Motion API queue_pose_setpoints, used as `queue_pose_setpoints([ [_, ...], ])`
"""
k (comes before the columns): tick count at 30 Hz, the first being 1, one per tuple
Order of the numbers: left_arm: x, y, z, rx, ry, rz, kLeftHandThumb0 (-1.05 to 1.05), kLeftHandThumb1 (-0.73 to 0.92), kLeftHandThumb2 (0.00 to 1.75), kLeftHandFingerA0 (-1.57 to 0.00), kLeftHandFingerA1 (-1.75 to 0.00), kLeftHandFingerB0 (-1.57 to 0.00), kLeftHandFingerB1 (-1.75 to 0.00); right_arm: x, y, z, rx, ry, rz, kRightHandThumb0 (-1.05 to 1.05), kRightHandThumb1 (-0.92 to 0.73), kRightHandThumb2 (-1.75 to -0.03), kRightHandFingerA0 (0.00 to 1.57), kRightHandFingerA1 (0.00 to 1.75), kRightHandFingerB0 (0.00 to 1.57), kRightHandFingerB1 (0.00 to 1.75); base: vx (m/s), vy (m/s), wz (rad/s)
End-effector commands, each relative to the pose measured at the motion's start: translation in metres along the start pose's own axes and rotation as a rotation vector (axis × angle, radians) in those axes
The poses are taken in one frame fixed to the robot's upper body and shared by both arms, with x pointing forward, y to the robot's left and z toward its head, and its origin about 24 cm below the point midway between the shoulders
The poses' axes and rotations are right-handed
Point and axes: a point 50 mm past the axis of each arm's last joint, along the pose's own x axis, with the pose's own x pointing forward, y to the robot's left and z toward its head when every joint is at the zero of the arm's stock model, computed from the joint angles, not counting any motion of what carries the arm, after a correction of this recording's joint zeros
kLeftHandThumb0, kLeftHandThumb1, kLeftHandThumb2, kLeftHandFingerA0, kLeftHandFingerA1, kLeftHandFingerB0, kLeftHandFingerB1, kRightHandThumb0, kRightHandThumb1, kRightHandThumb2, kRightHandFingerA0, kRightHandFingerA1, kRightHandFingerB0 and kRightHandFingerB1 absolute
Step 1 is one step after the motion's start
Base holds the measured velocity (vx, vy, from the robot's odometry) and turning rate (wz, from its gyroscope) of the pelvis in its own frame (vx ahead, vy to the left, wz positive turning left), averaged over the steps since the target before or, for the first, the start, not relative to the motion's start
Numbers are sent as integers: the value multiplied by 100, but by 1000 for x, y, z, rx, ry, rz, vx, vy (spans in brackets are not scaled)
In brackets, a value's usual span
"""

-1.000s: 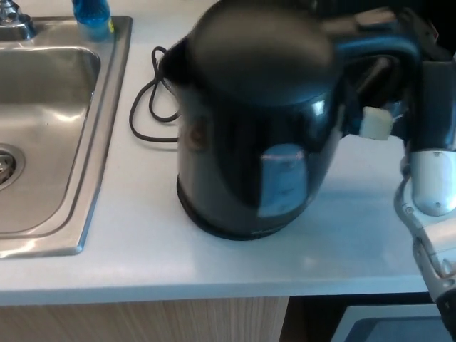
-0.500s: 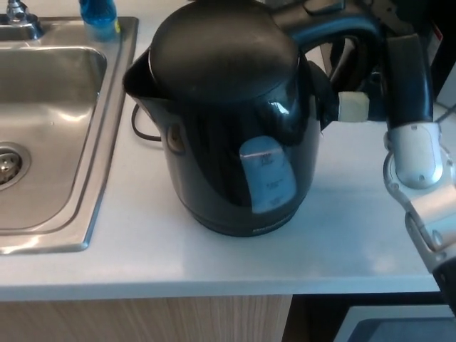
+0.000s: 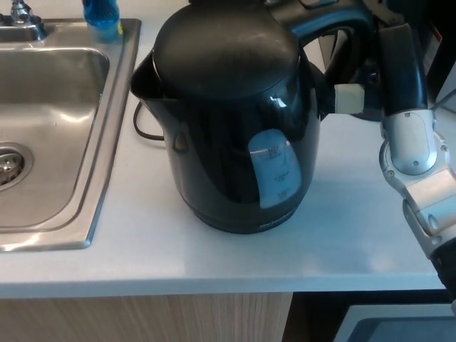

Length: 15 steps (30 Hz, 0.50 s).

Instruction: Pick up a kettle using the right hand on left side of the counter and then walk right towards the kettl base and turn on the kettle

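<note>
A black kettle [image 3: 228, 114] with a grey water window stands in the middle of the white counter [image 3: 342, 235], spout pointing left toward the sink. Its handle [image 3: 324, 25] arches at the upper right, with a white pad of my right hand's finger below it. My right hand [image 3: 388, 60] reaches in from the right with its black fingers wrapped around the handle. A black cord [image 3: 144, 122] loops out from behind the kettle's left side. The kettle's body hides whatever lies under it, so I cannot make out a separate base. My left hand does not show.
A steel sink [image 3: 107, 142] fills the left side, with a tap [image 3: 21, 18] and a blue bottle [image 3: 102, 16] at its back rim. The counter's front edge runs along the bottom above a wooden cabinet front [image 3: 142, 320]. A dark gap opens at the lower right.
The kettle has shifted left and turned so its spout shows toward the sink, with my right hand still on the handle. In the last half second it has hardly moved. The view has shifted slightly.
</note>
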Motion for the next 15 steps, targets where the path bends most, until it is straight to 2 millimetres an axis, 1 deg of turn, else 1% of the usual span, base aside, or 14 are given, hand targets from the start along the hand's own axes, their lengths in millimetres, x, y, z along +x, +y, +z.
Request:
queue_pose_setpoints([
  [1, 0, 6, 5, -10, -55, 4, 33, 57, 122, -95, -103, -83, -94, -34, -2, -69, -283, 337, 119, -20, -52, -111, 88, 175, 73, 165, 0, 0, 0],
  [2, 0, 6, 4, -4, -51, 3, 31, 58, 121, -95, -101, -82, -92, -35, -1, -70, -289, 348, 128, -21, -54, -105, 87, 175, 72, 162, 0, 0, 0],
  [3, 0, 6, 4, 0, -49, 2, 31, 58, 121, -95, -101, -82, -92, -36, 0, -72, -293, 356, 135, -21, -54, -105, 87, 175, 72, 162, 0, 0, 0],
  [4, 0, 5, 3, 1, -44, 1, 31, 58, 123, -92, -102, -82, -92, -37, 1, -74, -307, 374, 151, -22, -57, -96, 86, 175, 70, 161, 0, 0, 0],
  [7, 1, 4, 3, -2, -38, 4, 29, 55, 122, -95, -103, -83, -94, -39, 4, -78, -325, 400, 178, -21, -57, -96, 87, 175, 69, 164, 0, 0, 0],
  [8, 1, 5, 3, -2, -40, -2, 32, 57, 122, -96, -103, -84, -94, -41, 5, -82, -323, 415, 187, -20, -54, -100, 89, 175, 70, 166, 0, 0, 0],
  [11, 1, 5, 3, -3, -40, -2, 32, 57, 122, -96, -103, -84, -94, -41, 5, -83, -323, 416, 188, -20, -54, -100, 89, 175, 70, 166, 0, 0, 0],
  [12, 0, 3, 4, 10, -50, -9, 33, 57, 123, -94, -102, -82, -93, -44, 6, -89, -332, 459, 200, -28, -51, -113, 115, 136, 98, 124, 0, 0, 0],
  [13, 0, 3, 4, 16, -55, -12, 33, 57, 123, -94, -102, -82, -93, -45, 6, -92, -336, 477, 205, -28, -51, -113, 115, 136, 98, 124, 0, 0, 0],
  [14, 0, 3, 4, 11, -54, -13, 32, 56, 123, -95, -103, -84, -94, -45, 7, -92, -339, 481, 207, -20, -56, -109, 83, 174, 74, 142, 0, 0, 0],
  [15, 0, 3, 4, 6, -52, -14, 32, 56, 123, -95, -103, -84, -94, -45, 8, -92, -343, 486, 210, -20, -56, -109, 83, 174, 74, 142, 0, 0, 0],
])
